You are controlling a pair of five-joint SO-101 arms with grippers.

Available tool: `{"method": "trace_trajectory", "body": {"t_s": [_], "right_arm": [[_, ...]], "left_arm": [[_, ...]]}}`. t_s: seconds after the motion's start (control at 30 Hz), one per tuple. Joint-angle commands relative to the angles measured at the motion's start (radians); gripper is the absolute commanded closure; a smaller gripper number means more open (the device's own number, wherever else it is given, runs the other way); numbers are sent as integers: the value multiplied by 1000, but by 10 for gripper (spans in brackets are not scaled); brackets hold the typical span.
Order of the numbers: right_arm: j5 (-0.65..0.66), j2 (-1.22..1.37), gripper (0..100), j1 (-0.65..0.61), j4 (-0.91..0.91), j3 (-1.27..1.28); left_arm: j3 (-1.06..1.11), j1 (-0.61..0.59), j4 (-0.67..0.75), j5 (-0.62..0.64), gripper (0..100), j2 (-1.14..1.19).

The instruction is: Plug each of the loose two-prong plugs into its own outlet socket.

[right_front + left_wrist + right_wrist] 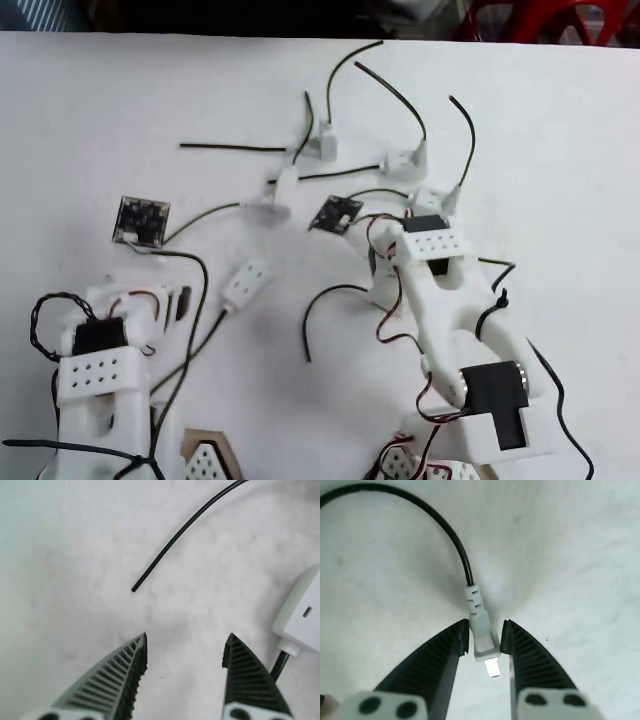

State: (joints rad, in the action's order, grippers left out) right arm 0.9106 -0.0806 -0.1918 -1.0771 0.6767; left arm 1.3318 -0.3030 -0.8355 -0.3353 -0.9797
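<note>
Across the white table, corded plugs lie scattered. Right end effector is clamped on a white two-prong plug; a metal prong points back toward the wrist. Left end effector hangs with its fingers apart, just beside an outlet socket. Risks as judged: the grip on the plug's sides is narrow, so the plug may pivot or slip on insertion. The socket is unheld and may slide away.

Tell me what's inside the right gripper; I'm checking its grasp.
A white plug, clamped in the right gripper, black cord curving away. One metal prong shows; a second is hidden.
</note>
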Motion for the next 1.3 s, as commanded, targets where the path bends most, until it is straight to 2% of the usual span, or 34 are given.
{"method": "trace_trajectory", "body": {"t_s": [0.0, 0.37, 0.53, 0.67, 0.77, 0.97, 1.27], "right_arm": [[15, -36, 933, 5, -10, -31], [15, 51, 982, -16, -18, -38], [-2, -54, 982, -18, -196, -153], [-132, -180, 982, -50, -325, -276], [-235, -266, 982, -105, -357, -321], [-523, -398, 982, -259, -280, -324], [-821, -590, 981, -423, -99, -318]], "left_arm": [[-6, 15, 23, -2, 755, -15], [-5, 15, 23, -2, 755, -13], [-5, 15, 23, -2, 755, -13], [-5, 15, 23, -2, 755, -16], [-5, 15, 23, -2, 755, -18], [-5, 15, 23, 2, 755, -19], [-11, 10, 48, 8, 755, -19]]}}
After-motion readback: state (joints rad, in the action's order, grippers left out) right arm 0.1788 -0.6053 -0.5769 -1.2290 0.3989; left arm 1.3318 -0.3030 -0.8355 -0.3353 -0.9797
